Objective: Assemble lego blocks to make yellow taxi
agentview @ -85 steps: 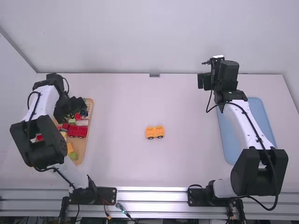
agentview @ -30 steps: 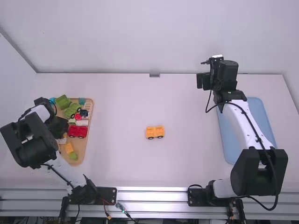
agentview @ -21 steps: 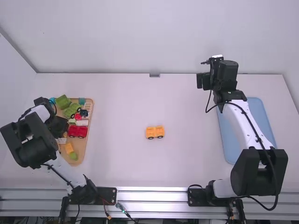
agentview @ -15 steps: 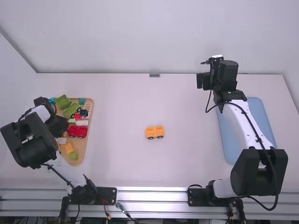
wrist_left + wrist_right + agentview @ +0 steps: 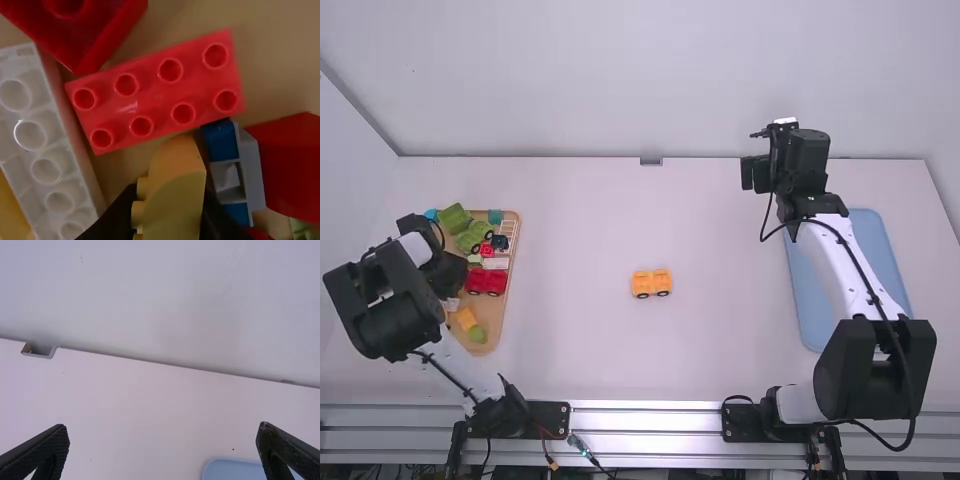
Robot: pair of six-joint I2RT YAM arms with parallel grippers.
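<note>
Gripping a curved yellow block (image 5: 175, 202) in my left gripper (image 5: 450, 276), fingers (image 5: 112, 220) closed on its sides, at the wooden tray (image 5: 498, 322). Orange-yellow wheeled car piece (image 5: 652, 284) sits mid-counter (image 5: 720, 350), well apart. My right gripper (image 5: 755, 174) hangs toward the far edge, fingers (image 5: 47, 452) wide open.
</note>
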